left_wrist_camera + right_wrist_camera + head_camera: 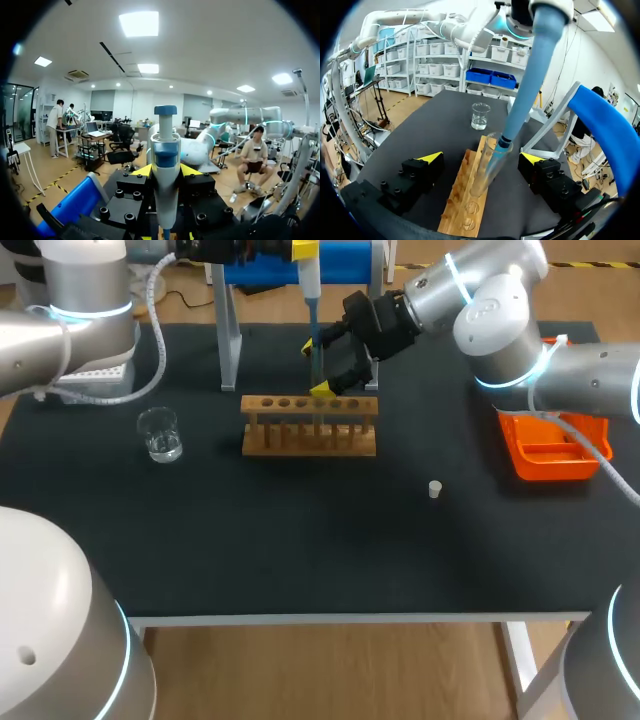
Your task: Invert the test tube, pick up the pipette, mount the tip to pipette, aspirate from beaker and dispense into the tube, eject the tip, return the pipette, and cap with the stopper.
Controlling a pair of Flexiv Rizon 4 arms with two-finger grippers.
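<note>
Dispense stage, by my reading. A long blue-and-white plastic pipette (310,285) hangs upright over the far middle of the black desk (300,540). Its barrel is clamped between the yellow-tipped fingers of the left pincer (166,172), below the plunger head. The thin clear tip (496,152) reaches down to the mouth of the clear glass test tube (485,172) and seems to enter it. The test tube stands upright in a hole of the light wooden rack (310,428). The right pincer (482,158) brackets the tube, fingers spread wide, one on each side and both apart from the glass, so it is gripping nothing. Handling, as I judge it: the tube is thin-walled, light, slick and breakable. The hold should go on its upper wall above the rack, squeezed gently and squarely so it neither slips nor cracks. The pipette is stiff and light; the barrel is the right place to hold it. The tip is only pushed on, so a sideways knock against the tube lip could loosen it. A small clear glass beaker (160,433) with a little liquid sits left of the rack, well apart. A small white stopper (435,489) lies near right of the rack, far from both pincers. An orange plastic tray (550,445) sits at the right edge.
</note>
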